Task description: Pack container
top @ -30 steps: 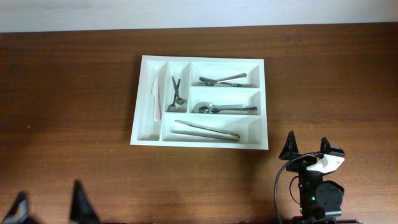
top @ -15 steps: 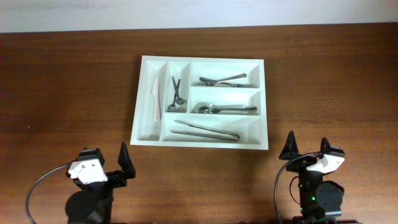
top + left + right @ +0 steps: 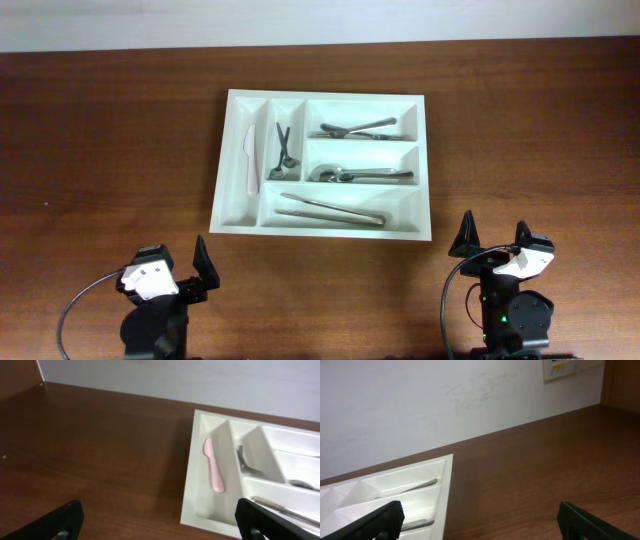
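Observation:
A white cutlery tray (image 3: 240, 218) lies in the middle of the wooden table. Its compartments hold a pink knife (image 3: 250, 157), small dark scissors-like tools (image 3: 283, 147), metal cutlery (image 3: 362, 127), a spoon (image 3: 352, 175) and long tongs (image 3: 332, 210). My left gripper (image 3: 176, 262) is open and empty near the front edge, left of the tray. My right gripper (image 3: 492, 239) is open and empty at the front right. The left wrist view shows the tray (image 3: 191, 495) with the pink knife (image 3: 212, 465); its fingers (image 3: 160, 522) are wide apart. The right wrist view shows the tray's corner (image 3: 447, 480) between spread fingers (image 3: 479, 520).
The tray sits near a white wall (image 3: 445, 405) at the table's far edge. Bare wood (image 3: 110, 150) lies on both sides of the tray. A wall panel (image 3: 565, 367) shows at the upper right of the right wrist view.
My left arm came into view from the bottom left corner and is still moving, now much lower than a second ago. The right arm and the tray have not moved.

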You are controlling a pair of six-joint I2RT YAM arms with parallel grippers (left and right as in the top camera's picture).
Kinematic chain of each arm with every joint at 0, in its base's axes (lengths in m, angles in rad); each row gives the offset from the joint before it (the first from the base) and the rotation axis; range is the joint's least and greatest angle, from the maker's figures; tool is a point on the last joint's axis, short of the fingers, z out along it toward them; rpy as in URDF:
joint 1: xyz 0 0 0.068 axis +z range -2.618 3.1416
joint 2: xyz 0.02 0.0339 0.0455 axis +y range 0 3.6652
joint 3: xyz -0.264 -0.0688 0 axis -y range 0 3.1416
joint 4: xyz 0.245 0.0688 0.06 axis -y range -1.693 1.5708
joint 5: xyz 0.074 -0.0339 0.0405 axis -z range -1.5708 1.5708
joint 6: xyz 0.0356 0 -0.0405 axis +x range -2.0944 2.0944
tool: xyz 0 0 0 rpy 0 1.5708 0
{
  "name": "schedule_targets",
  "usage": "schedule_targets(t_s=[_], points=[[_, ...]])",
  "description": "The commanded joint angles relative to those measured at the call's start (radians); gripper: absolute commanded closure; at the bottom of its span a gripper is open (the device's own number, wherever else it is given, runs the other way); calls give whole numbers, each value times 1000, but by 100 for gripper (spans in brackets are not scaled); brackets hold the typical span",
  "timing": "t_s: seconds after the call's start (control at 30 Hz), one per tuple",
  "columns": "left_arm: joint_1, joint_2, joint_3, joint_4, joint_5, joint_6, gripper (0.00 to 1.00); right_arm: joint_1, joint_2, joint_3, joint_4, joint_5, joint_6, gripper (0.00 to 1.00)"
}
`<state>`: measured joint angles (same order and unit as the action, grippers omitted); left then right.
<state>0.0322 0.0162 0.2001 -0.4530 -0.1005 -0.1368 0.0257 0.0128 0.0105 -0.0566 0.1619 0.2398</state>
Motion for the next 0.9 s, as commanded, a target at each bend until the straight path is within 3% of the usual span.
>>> schedule_targets(t_s=[0.0,0.37,0.87], points=[[21,-11,-47,35,7,3,1,-8,-9,-5,-8,-1,5,1],[24,-11,-100,135,8,220,1,-8,-9,-5,-8,-1,5,1],[24,-11,-100,134,8,221,1,-8,-10,-5,-8,-1,5,2]])
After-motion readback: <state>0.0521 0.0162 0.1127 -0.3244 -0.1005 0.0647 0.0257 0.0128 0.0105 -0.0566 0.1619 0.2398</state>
